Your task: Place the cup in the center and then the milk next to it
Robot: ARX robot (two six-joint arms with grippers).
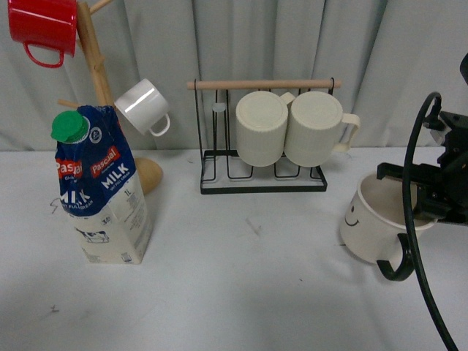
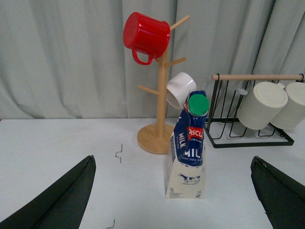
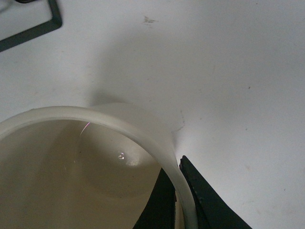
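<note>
The cup (image 1: 369,223), cream-white with a black handle and a smiley face, sits at the right of the table, tilted a little. My right gripper (image 1: 433,196) is shut on its rim. In the right wrist view one finger is inside the cup (image 3: 71,157) and one outside, pinching the wall at the gripper (image 3: 178,191). The milk (image 1: 102,186) stands upright at the left, with a green cap and blue top. In the left wrist view the milk (image 2: 188,148) stands ahead between my open left gripper's (image 2: 174,200) fingers, well apart from them.
A black wire rack (image 1: 263,179) with two ribbed cream mugs (image 1: 292,128) stands at the back centre. A wooden mug tree (image 1: 99,66) at the back left holds a red mug (image 1: 44,29) and a small white mug (image 1: 142,106). A grey curtain hangs behind.
</note>
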